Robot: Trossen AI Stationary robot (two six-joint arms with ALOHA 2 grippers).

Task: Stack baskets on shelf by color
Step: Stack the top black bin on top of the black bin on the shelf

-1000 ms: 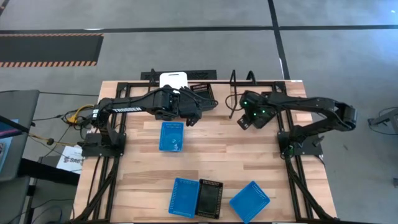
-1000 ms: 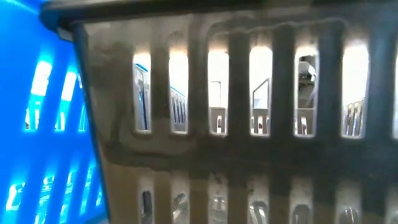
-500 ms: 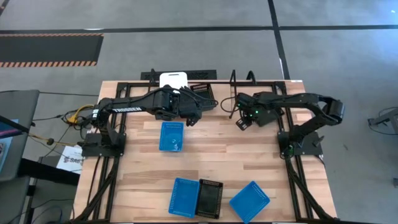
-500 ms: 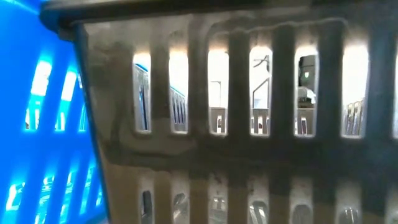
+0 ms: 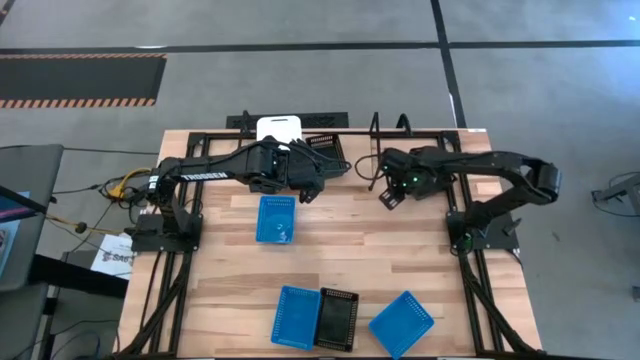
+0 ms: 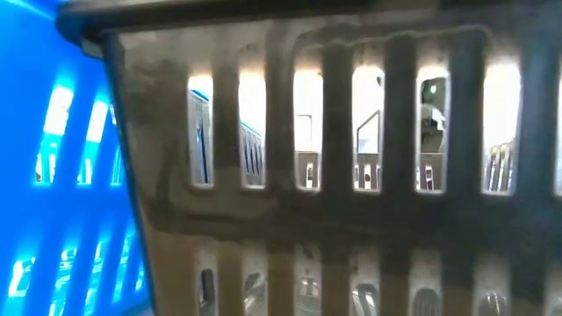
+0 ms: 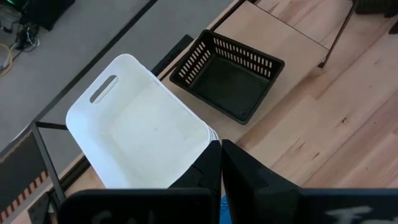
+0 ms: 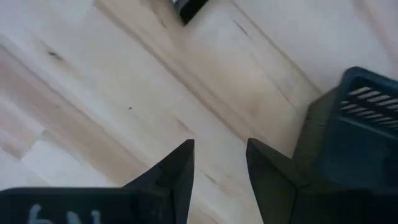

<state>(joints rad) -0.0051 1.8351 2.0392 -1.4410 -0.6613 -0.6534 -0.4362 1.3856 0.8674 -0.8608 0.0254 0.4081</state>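
On the wooden table (image 5: 400,260), the left gripper (image 7: 220,151) hung fully closed and empty by the white basket (image 7: 140,134). The right gripper (image 8: 220,155) hovered parted, holding nothing, beside the shelf (image 5: 385,128).

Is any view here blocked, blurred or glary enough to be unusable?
Low view: almost wholly blocked by a black basket pressed against the lens, out of focus, with bright backlight through its slots and a blue basket glowing beside it. Right wrist view: soft and washed out over the table. High and left wrist views: evenly lit and sharp.
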